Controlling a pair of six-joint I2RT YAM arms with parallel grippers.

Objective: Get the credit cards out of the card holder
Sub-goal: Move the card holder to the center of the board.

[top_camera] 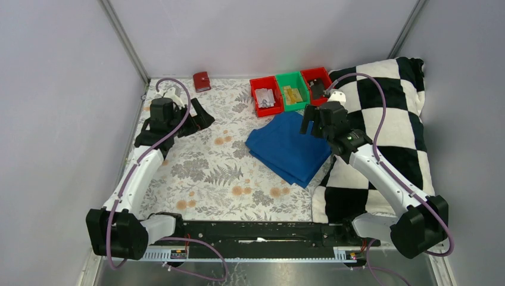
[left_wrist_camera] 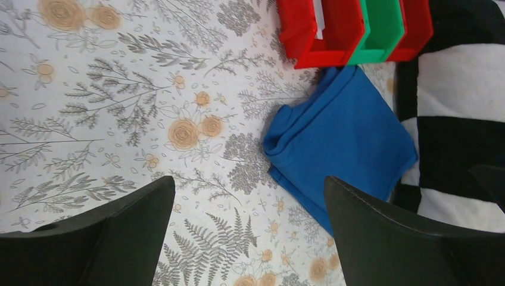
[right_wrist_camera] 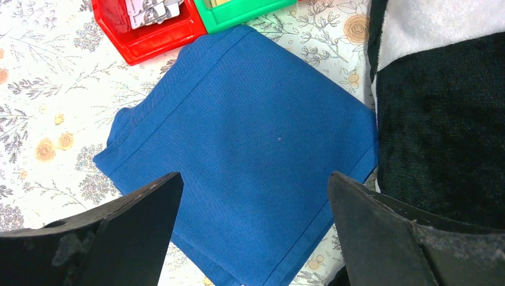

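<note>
The card holder (top_camera: pixel 201 81) sits shut at the far edge of the table, close to the back wall and well apart from the right arm; from where I stand it is just a small red block, too small to show any detail.

The table wears a floral cloth (top_camera: pixel 202 167), pale with grey ferns and tan roses. Plain grey-white wall panels (top_camera: pixel 268 36) close it in on three sides. A folded blue cloth (top_camera: pixel 289 148) lies right of centre, one edge against a black-and-white checkered cushion (top_camera: pixel 387 119) that fills the right side.

Behind the blue cloth three bins stand in a row, touching: a red bin (top_camera: pixel 254 95), a green bin (top_camera: pixel 296 108) and a second red bin (top_camera: pixel 314 71). The first holds pale cards (right_wrist_camera: pixel 146 9), cut off by the top of the right wrist view. The green one holds tan-yellow cards (top_camera: pixel 292 94). Something dark lies in the last, partly behind the right arm's cable; I cannot make out what it is.

The left gripper (left_wrist_camera: pixel 249 185) hangs over bare floral cloth, jaws spread wide, nothing between them. The right gripper (right_wrist_camera: pixel 256 179) hangs over the blue cloth, jaws likewise wide apart and holding nothing.
</note>
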